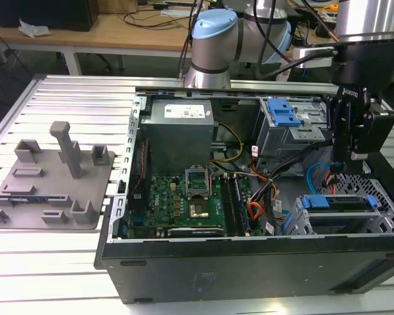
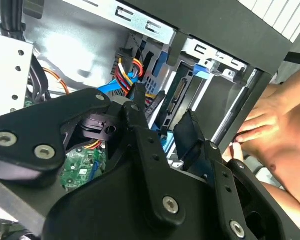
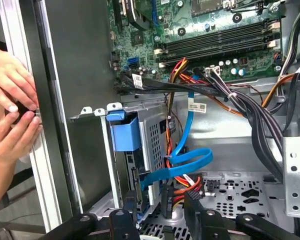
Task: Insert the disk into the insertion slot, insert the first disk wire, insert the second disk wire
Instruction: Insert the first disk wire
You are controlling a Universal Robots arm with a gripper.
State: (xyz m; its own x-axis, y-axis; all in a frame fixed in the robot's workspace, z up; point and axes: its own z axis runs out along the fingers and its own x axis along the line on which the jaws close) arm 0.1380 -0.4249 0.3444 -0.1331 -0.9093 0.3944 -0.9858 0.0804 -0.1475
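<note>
Disk [image 1: 337, 203] seated in insertion slot [image 1: 381, 191], just below end effector [image 1: 345, 165], jaws parted with black connector [image 3: 167, 200] between, blue cable [image 3: 182, 160] alongside. Tight room among wires. Open case [image 1: 249, 262] on slatted surface [image 1: 52, 262]; 2 hands [image 3: 12, 85] at case rim.

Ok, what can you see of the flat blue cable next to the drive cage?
The flat blue cable is a thin, glossy ribbon, plastic by its look. In the first wrist view it emerges from the black cable bundle, bears a white tag near there, then loops and folds back toward the perforated drive cage, crossing red and yellow wires. Its far end lies close to the gripper; whether it is plugged in is hidden.
</note>
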